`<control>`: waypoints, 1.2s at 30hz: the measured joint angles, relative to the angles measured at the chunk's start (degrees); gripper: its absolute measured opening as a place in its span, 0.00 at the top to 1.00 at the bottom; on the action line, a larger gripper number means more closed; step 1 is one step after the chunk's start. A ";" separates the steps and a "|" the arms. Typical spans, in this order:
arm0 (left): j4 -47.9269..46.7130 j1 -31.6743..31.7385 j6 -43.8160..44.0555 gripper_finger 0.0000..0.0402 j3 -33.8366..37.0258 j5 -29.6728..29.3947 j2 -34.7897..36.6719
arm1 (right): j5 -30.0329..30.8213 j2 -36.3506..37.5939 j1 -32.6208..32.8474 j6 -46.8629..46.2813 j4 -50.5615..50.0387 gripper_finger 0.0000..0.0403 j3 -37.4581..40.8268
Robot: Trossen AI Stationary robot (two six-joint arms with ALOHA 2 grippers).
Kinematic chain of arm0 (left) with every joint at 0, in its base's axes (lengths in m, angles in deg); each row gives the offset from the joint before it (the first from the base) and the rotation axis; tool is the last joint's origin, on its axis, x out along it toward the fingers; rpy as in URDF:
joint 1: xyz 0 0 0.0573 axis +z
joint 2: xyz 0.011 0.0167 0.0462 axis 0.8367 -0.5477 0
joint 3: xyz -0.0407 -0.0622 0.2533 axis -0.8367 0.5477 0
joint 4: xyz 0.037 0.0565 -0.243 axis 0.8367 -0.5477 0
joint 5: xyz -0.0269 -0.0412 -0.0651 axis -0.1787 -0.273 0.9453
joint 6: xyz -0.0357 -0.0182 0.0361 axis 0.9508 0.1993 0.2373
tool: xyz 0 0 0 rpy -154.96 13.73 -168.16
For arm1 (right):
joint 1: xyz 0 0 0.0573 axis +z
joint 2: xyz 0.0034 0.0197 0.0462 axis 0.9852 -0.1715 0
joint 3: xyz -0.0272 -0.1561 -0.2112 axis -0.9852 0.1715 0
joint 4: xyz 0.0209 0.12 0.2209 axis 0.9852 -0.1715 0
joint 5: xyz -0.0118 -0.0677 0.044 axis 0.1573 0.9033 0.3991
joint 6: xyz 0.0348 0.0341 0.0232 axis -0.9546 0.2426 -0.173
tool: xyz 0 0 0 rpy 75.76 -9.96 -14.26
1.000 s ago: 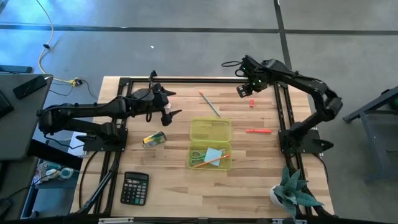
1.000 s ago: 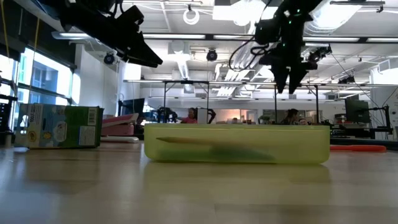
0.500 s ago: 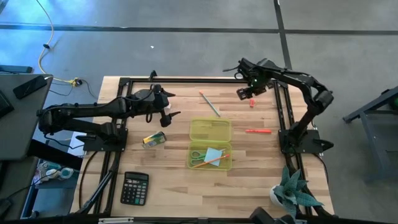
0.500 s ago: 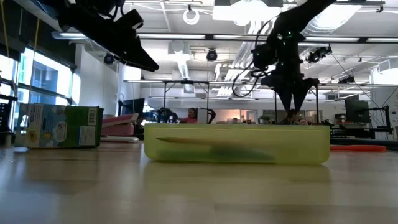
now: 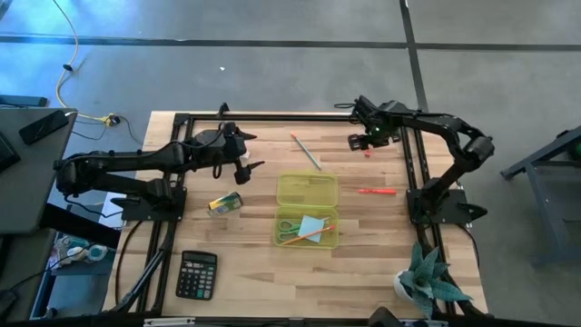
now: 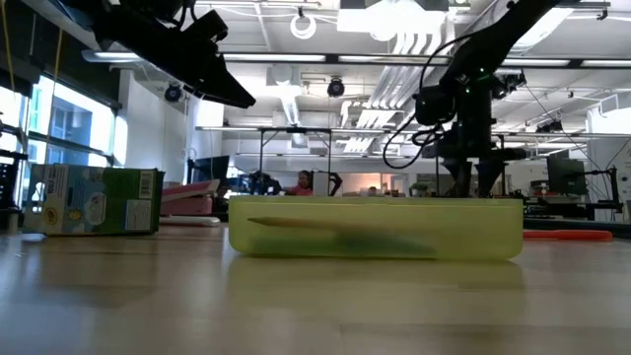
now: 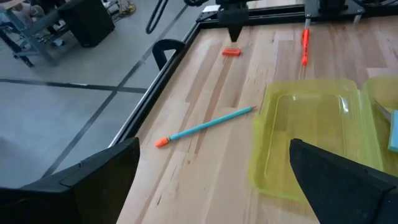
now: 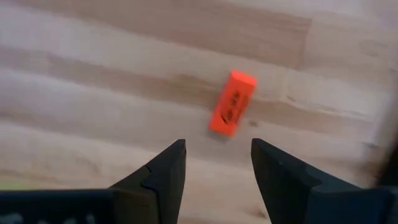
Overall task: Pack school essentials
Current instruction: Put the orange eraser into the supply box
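Note:
My right gripper (image 5: pixel 360 142) is open and low over the far right of the table, its fingers pointing down just beside the tiny red piece (image 5: pixel 369 151), which lies flat on the wood (image 8: pixel 233 111). My left gripper (image 5: pixel 249 152) hovers open at the far left, touching nothing. The thin greenish pencil (image 5: pixel 306 152) lies between the two grippers. In the open yellow-green case (image 5: pixel 307 211), the base (image 5: pixel 307 229) holds the green-handled scissors, the light-blue note pad (image 5: pixel 311 223) and the orange pencil. The small crayon box (image 5: pixel 225 203) lies left of the case.
A red-orange pen (image 5: pixel 377 191) lies right of the case. A calculator (image 5: pixel 196 274) sits near the near-left corner and a potted plant (image 5: pixel 427 282) at the near-right corner. The black frame rail (image 5: pixel 272 116) runs along the far edge. Bare wood shows between case and calculator.
My right gripper has come down toward the table and drifted slightly toward the near edge, ending close above the red piece with its fingers still apart. Nothing on the table has moved.

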 joint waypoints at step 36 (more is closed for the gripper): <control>-0.59 0.00 -0.02 0.00 0.00 0.09 0.00 | 6.19 -6.19 0.04 -5.42 12.37 0.53 7.57</control>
